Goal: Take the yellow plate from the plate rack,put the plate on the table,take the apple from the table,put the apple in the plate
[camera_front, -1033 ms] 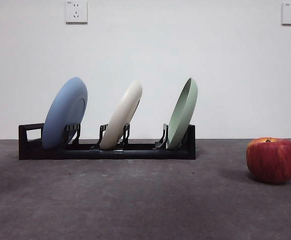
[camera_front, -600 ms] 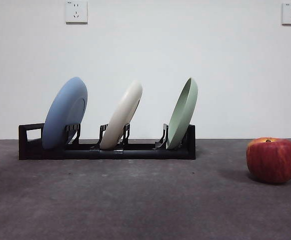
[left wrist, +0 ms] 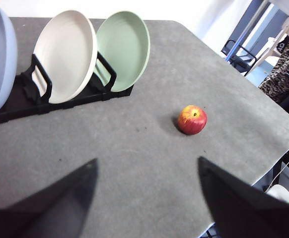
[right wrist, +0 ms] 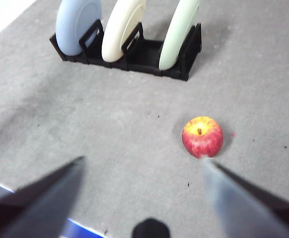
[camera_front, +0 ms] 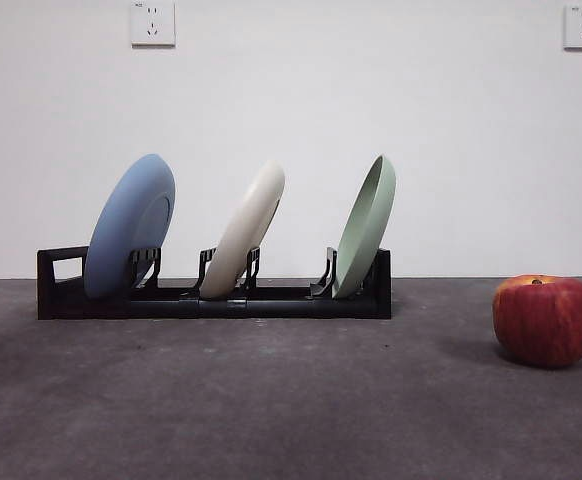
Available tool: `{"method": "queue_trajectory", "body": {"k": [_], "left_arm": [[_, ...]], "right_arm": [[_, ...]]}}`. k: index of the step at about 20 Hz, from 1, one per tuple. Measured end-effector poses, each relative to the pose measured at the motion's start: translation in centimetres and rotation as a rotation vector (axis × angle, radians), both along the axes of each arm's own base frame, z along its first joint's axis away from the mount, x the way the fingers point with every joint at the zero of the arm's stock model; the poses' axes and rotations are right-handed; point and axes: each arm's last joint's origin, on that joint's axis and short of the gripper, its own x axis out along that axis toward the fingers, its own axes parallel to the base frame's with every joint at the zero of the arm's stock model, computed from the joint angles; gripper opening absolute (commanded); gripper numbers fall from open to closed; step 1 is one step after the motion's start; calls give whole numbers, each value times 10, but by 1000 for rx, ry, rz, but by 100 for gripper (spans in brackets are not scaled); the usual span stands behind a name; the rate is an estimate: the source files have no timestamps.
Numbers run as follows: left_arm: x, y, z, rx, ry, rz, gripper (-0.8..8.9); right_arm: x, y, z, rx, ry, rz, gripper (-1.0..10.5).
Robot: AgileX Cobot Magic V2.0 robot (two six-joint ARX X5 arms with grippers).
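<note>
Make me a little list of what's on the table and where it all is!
rack: black rack on the table
blue plate: in the rack, at its boxy open end, leaning
yellow plate: middle slot, leaning
green plate: slot at the other end, leaning
apple: on the table, apart from the rack, on the green plate's side
left gripper: open, holding nothing, above the table
right gripper: open, holding nothing, above the table

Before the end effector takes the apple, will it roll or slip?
The apple is round and stands free on the flat table, so a side push would probably roll it. Its skin looks smooth, perhaps slippery. It seems firm, so it should hold its shape.
</note>
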Motion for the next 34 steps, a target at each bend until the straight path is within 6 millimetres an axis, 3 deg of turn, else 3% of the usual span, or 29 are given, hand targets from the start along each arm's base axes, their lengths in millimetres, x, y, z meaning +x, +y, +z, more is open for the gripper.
{"method": "queue_trajectory", "body": {"k": [4,8,13,18,25,31,34], "left_arm": [[14,-3,5,-3,-44,-35,596],[51,-16,6,-6,-70,-103,596],[130,-53,-2,42,-136,-205,596],[207,-99,-10,252,-136,-182,595],[301,-142,-45,396,-136,-173,595],[328,-155,-78,420,-107,-164,587],[331,-160,-88,437,-88,-159,339]], "right_arm": [[1,0,0,2,5,3,603],[9,0,-1,1,37,4,603],[21,1,-4,-1,84,4,603],[33,1,-6,-2,130,4,602],[39,2,-10,-4,190,4,599],[39,2,-10,-5,191,4,599],[39,2,-10,-5,191,4,598]]}}
